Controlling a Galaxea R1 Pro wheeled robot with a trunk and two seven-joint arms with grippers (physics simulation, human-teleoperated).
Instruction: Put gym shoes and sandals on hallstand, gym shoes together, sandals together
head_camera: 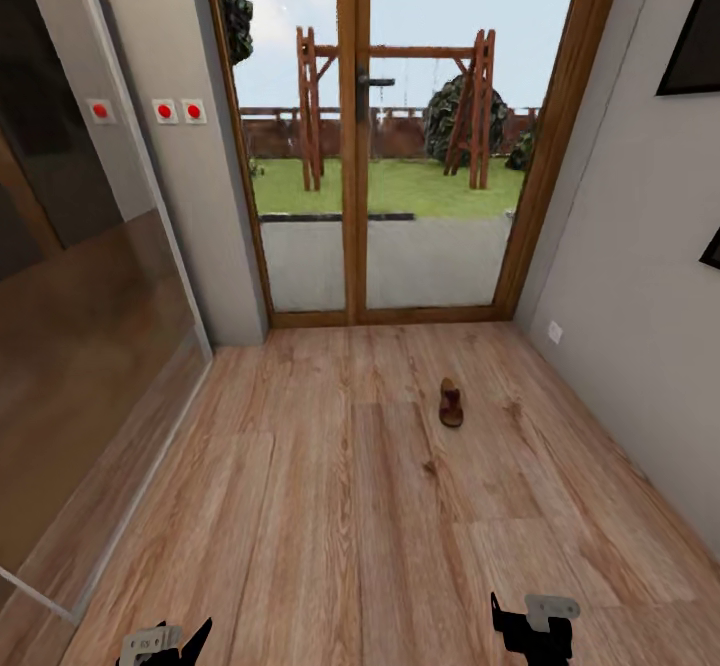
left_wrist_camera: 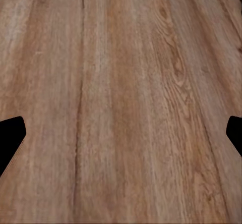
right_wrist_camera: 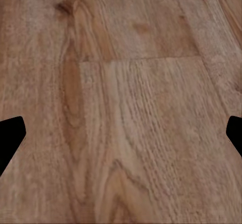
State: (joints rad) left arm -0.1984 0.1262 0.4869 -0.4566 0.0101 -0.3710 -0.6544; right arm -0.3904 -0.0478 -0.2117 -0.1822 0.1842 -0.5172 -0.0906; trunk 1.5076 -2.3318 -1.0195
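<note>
Surface: corridor floor, light brown wood-grain planks, running up to glazed double doors.
Lying on it: one brown sandal, alone, right of centre, nearer the doors.

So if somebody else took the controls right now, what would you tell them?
Left gripper: open, empty, over bare floor.
Right gripper: open, empty, also above floor.
One brown sandal lies on the floor ahead, nearer the right wall, short of the glass doors.
Done: nothing that can be confirmed from here.
Left: drive up, pick that sandal, find the other shoes and the rack, and pair them up there.
</note>
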